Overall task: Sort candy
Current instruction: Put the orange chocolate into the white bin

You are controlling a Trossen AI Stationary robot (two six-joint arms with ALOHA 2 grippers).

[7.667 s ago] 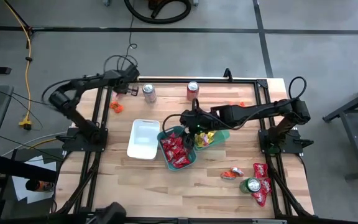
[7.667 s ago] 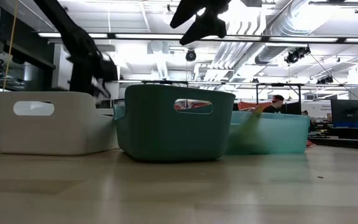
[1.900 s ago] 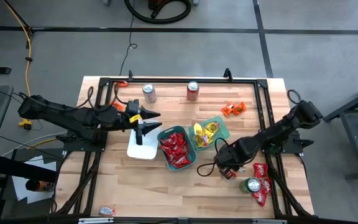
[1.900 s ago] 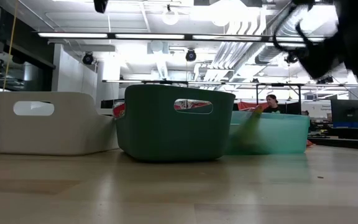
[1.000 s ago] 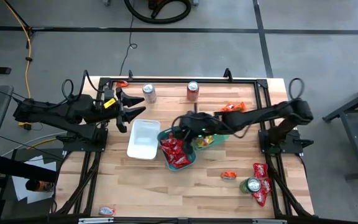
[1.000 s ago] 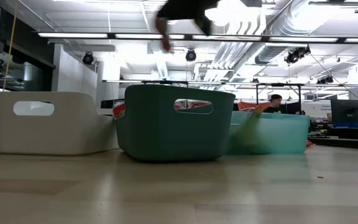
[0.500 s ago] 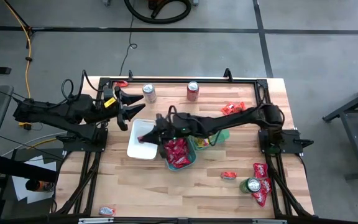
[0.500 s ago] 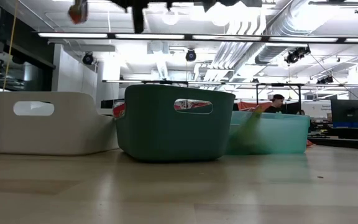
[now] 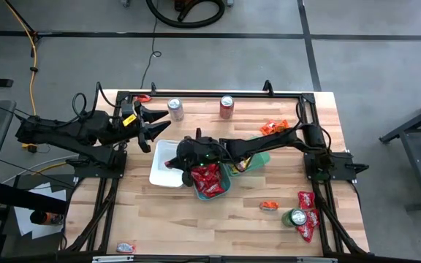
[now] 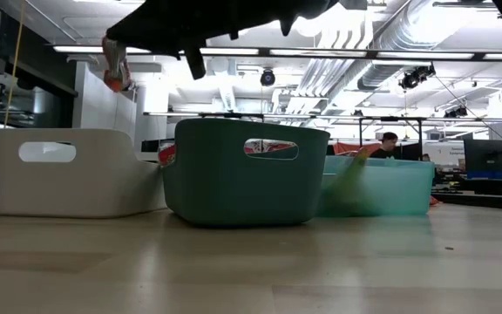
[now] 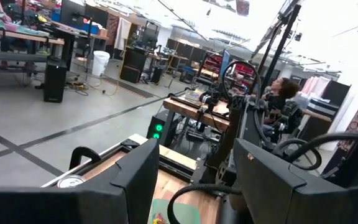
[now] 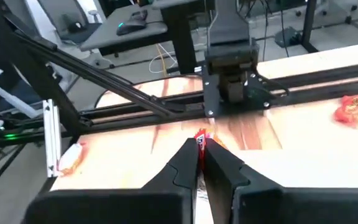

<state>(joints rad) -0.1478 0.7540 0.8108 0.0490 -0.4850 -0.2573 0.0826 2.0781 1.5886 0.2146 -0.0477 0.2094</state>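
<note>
The right hand [image 9: 171,162] is pinching a small red crinkly wrapped candy packet [image 12: 200,138] between closed fingers, hanging over the white rectangular plastic tray [image 9: 161,173]. Just behind the hand, the dark teal plastic tray [image 9: 227,191] is holding more red packets. The left hand [image 9: 152,126] is hovering with spread fingers over the wooden tabletop [image 9: 181,219] beyond the white tray.

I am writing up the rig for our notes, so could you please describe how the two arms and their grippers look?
Both arms are dark, near-black jointed links with black cables looping alongside. The left gripper has two tapering pointed fingers and a yellow mark behind them. In its wrist view, the right gripper shows two dark, wedge-shaped fingers narrowing to their tips. Each arm rises from a black base on the table's black frame.
</note>
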